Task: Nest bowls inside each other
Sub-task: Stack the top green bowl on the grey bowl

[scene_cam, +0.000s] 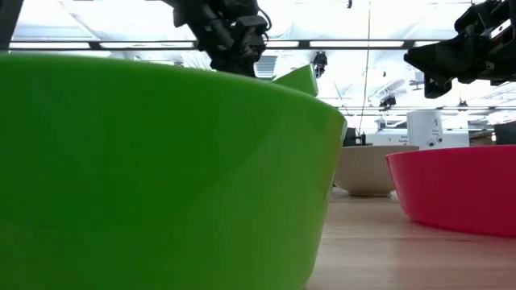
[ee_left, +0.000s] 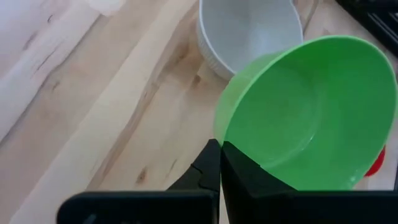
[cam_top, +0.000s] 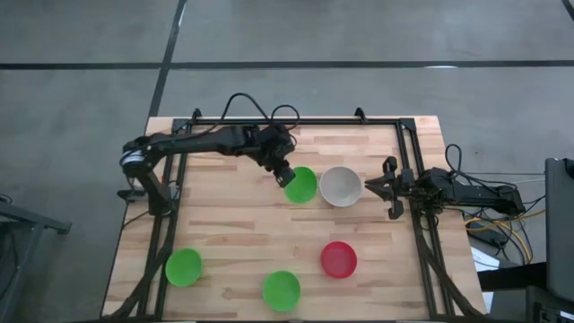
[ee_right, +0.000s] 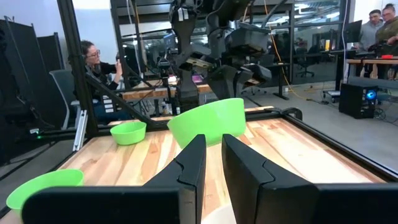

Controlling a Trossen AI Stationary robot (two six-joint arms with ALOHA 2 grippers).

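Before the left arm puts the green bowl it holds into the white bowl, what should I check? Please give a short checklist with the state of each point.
1. Left gripper shut on the held green bowl's rim: ok.
2. Held green bowl off the table, tilted: ok.
3. White bowl upright and empty: ok.
4. Held green bowl centred over the white bowl: not ok, it is beside it.
5. Right gripper away from the white bowl: not ok, it waits close beside it.
6. Grip firm enough: cannot tell.

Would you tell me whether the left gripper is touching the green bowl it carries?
Touching: the left wrist view shows the left gripper pinching the green bowl's rim.
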